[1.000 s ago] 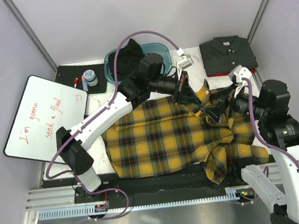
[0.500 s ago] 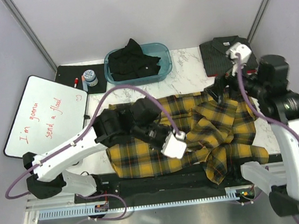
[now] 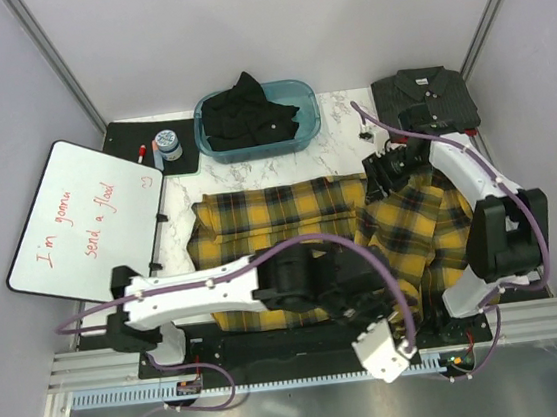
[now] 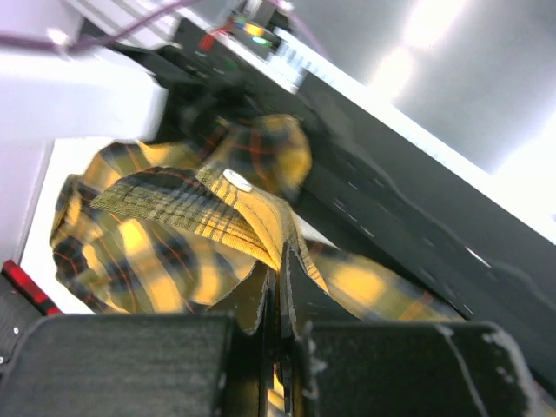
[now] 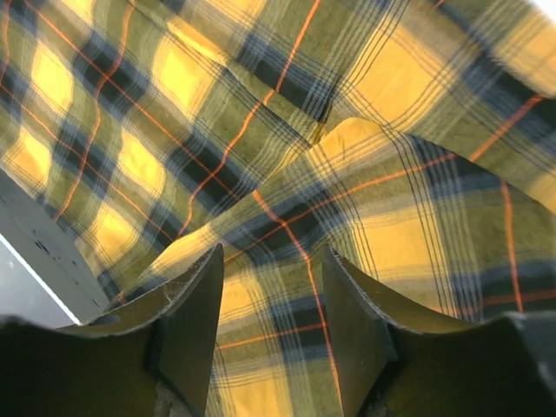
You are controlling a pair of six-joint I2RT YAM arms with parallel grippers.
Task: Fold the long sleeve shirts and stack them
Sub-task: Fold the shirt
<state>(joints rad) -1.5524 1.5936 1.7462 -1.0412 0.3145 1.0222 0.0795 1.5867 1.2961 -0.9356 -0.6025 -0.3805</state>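
Yellow-black plaid shirt spread mid-bench, right side rumpled; charcoal shirt folded, far-right corner; black shirt heaped in bin.

From my station, the left arm and right arm look alike. Both have white shell links, black joint housings and purple cables running alongside. The fingers are matte black with scuffed edges.
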